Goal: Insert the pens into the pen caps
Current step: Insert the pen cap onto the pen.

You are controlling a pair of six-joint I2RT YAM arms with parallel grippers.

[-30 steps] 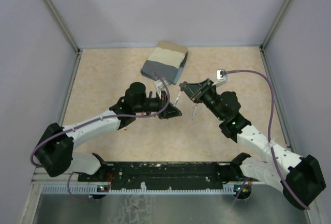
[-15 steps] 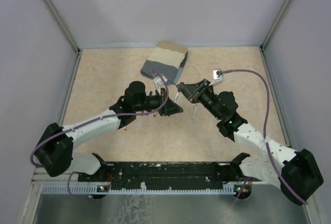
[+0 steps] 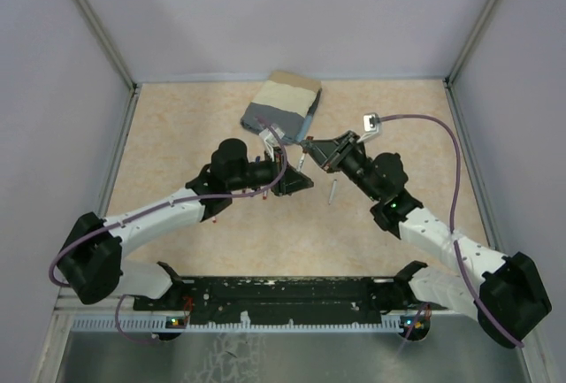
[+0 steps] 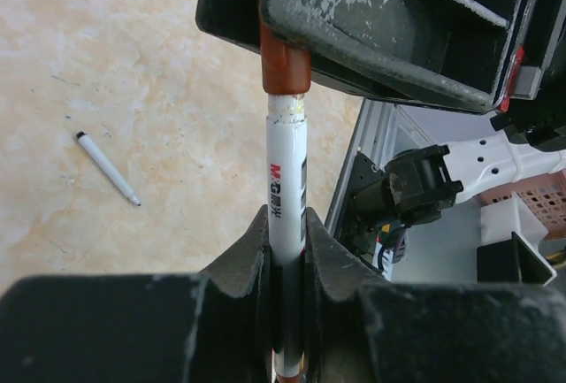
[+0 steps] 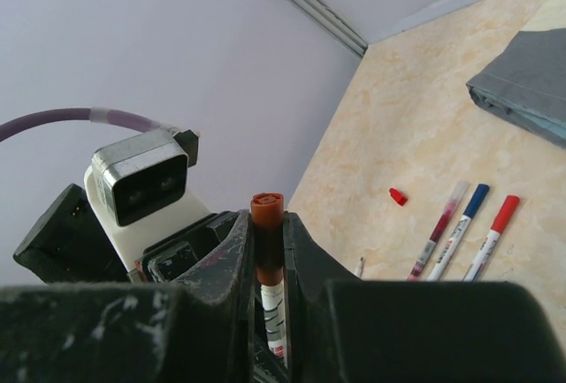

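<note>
My left gripper (image 4: 286, 224) is shut on a white-barrelled pen (image 4: 286, 171) that stands up across its fingers. The pen's far end sits inside a dark brown-red pen cap (image 4: 283, 65). My right gripper (image 5: 263, 233) is shut on that cap (image 5: 266, 219), and the white pen barrel (image 5: 275, 308) shows below the cap between its fingers. In the top view the left gripper (image 3: 296, 187) and right gripper (image 3: 311, 149) meet nose to nose over the table's middle.
A folded grey-beige cloth (image 3: 283, 104) lies at the back. An uncapped pen (image 3: 332, 191) lies under the right arm; it also shows in the left wrist view (image 4: 106, 167). The right wrist view shows three capped pens (image 5: 460, 224) and a loose red cap (image 5: 398, 195).
The right gripper has moved a little left and toward the left gripper, so the two grippers stand closer. Both keep their hold.
</note>
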